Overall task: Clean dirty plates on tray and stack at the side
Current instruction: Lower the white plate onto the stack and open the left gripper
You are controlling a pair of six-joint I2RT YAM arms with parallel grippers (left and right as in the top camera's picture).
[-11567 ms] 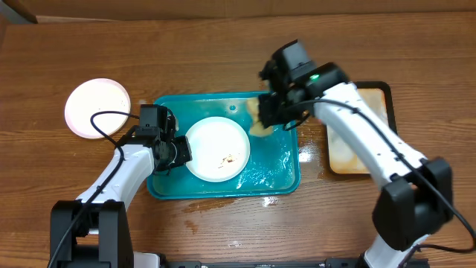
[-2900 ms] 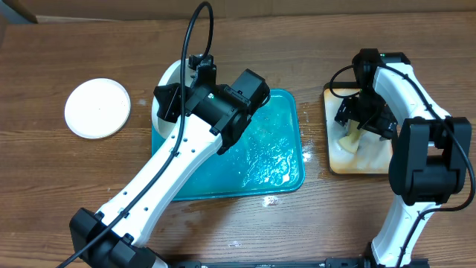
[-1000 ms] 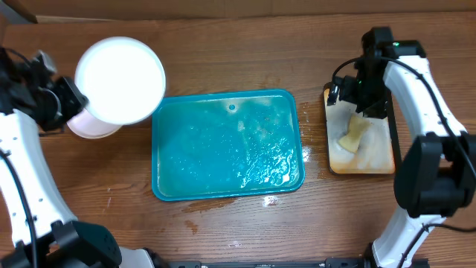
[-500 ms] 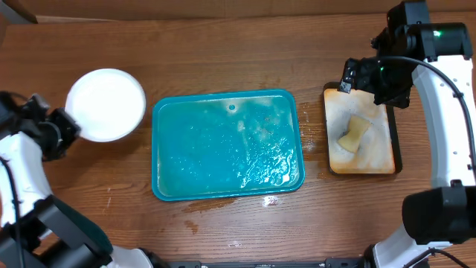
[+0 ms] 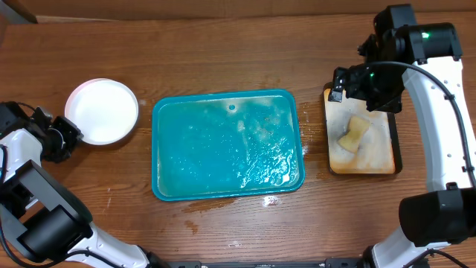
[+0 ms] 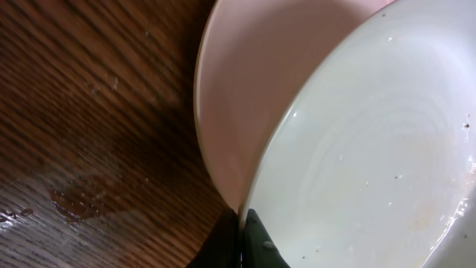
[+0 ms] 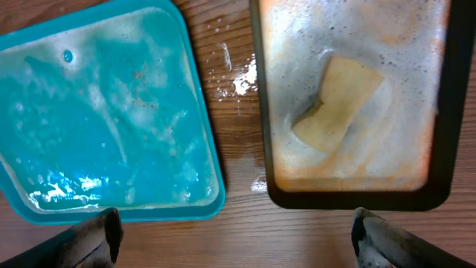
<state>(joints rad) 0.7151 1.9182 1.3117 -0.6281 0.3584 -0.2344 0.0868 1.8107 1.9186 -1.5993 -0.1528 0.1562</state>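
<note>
A white plate lies over a paler pinkish plate on the table left of the tray. My left gripper is shut on the white plate's near rim. In the left wrist view the jaws pinch the white plate, with the pinkish plate offset beneath it. I cannot tell whether the two plates touch. The teal tray is wet and foamy and carries no plate. My right gripper hovers open above the narrow tray, with its fingers spread wide and nothing between them.
A yellow sponge lies in the foamy, rust-stained, black-rimmed narrow tray right of the teal tray. Water drops sit on the wood between the two trays and in front of the teal tray.
My left arm has lowered the white plate from mid-air down over the pinkish plate at the left. My right arm has risen and drifted away from the sponge, now open.
</note>
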